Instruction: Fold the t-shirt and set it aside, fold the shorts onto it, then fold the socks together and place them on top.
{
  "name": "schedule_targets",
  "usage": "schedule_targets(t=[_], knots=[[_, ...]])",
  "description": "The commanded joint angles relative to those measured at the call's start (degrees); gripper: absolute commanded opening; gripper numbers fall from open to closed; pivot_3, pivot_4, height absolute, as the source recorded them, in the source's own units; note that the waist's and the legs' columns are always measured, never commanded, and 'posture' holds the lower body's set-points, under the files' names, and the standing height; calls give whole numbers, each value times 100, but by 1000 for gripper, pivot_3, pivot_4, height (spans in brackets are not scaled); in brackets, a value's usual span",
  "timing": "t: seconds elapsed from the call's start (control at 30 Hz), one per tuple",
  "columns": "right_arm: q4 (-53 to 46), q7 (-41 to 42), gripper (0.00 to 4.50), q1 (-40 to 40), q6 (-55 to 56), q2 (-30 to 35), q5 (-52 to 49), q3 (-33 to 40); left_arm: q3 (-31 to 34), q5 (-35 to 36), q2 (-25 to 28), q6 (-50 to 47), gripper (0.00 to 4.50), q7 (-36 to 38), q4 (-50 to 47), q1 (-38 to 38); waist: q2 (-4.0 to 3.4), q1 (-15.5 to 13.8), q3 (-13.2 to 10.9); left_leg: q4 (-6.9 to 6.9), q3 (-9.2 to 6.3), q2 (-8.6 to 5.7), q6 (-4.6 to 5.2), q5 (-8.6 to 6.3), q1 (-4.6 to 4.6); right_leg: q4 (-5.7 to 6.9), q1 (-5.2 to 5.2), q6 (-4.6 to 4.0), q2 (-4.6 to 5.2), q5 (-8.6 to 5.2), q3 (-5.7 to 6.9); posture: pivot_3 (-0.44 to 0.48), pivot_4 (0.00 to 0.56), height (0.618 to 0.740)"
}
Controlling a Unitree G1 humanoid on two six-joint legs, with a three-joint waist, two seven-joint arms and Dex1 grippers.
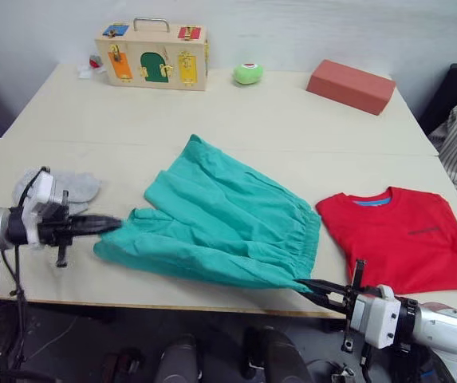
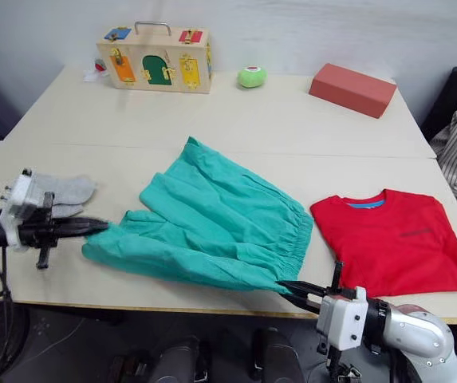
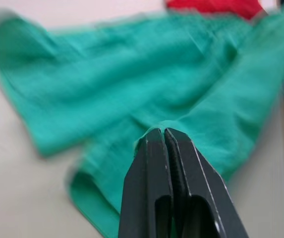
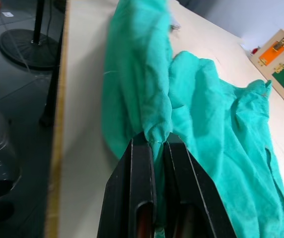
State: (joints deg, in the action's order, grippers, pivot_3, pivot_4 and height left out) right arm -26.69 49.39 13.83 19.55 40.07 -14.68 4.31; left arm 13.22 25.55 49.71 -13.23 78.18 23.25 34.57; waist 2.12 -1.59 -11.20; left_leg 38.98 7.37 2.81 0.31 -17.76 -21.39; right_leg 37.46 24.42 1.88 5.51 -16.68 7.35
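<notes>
Both claws are clamped on the shorts point(image 1: 220, 219), which lie spread mid-table along the near edge. The left gripper point(image 1: 115, 225) pinches the fabric corner at roughly 9 o'clock of the garment; the left wrist view shows the fingers point(image 3: 154, 163) pressed together with teal cloth bunched at the tips. The right gripper point(image 1: 308, 285) grips the waistband corner at about 5 o'clock, right at the table point(image 1: 292, 112) edge; in the right wrist view a ridge of cloth sits between the closed fingers point(image 4: 137, 178).

The t-shirt point(image 1: 403, 235) lies folded flat at 3 o'clock of the shorts, just beside the waistband; whether they touch is hard to tell. Its chest print is too small to read.

The socks point(image 1: 72, 187) sit at 9 o'clock, partly hidden behind the left wrist, so I cannot tell whether both are there.

Far edge: wooden latch box point(image 1: 152, 57), green ball point(image 1: 247, 73), red block point(image 1: 351, 85).
</notes>
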Motion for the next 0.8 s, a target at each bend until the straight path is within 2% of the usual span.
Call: schedule_targets(t=[0.03, 0.17, 0.27, 0.37, 0.47, 0.57, 0.8], knots=[[-160, -594, 0, -315, -563, -329, -514, 245, -161, -206, -217, 307, 53, -246, 622, 1023, 4, 8, 3, 1, 1, -3, 0, 0, 1, 2, -4, 1, 0, 2, 0, 0, 150, 740], [-112, -1174, 0, -933, -1361, -690, -926, 380, -500, -788, -839, 1199, 53, -650, 2208, 2603, 5, 32, 4, 2, 16, -5, -8, 2, 3, 5, -2, 0, 0, -2, 0, 0, 150, 740], [24, -1518, 0, -1257, -1813, -925, -981, 381, -794, -1381, -1190, 2024, 53, -1037, 3390, 3465, 5, 66, 4, 2, 30, -6, -2, -1, -5, -2, 8, 2, -5, -2, 3, 0, 150, 740], [191, -1851, 0, -1516, -2238, -1122, -822, 283, -1029, -1882, -1599, 2550, 53, -1754, 4282, 4106, 5, 91, 4, -3, 35, -7, 2, -4, -9, -9, 14, 3, -7, -3, 3, 0, 150, 740], [265, -2143, 0, -1628, -2665, -1249, -613, 173, -1140, -2241, -1892, 2824, 53, -2397, 4804, 4395, 5, 114, 3, -2, 36, -8, 7, -6, -10, -8, 14, 4, -3, -3, 1, 0, 150, 740], [356, -2770, 0, -1682, -3116, -1467, -144, 52, -1245, -2567, -2113, 2819, 53, -3038, 5101, 4492, 5, 172, 3, -3, 35, -6, 8, -7, -10, -8, 14, 5, 0, -4, 1, 0, 150, 740], [391, -3469, 0, -1508, -3788, -1882, 335, 12, -1327, -3060, -2406, 2616, 53, -4049, 5370, 4267, 5, 183, 3, -7, 39, -3, 6, -6, -13, -4, 26, 6, -1, -4, -4, 0, 150, 740]])
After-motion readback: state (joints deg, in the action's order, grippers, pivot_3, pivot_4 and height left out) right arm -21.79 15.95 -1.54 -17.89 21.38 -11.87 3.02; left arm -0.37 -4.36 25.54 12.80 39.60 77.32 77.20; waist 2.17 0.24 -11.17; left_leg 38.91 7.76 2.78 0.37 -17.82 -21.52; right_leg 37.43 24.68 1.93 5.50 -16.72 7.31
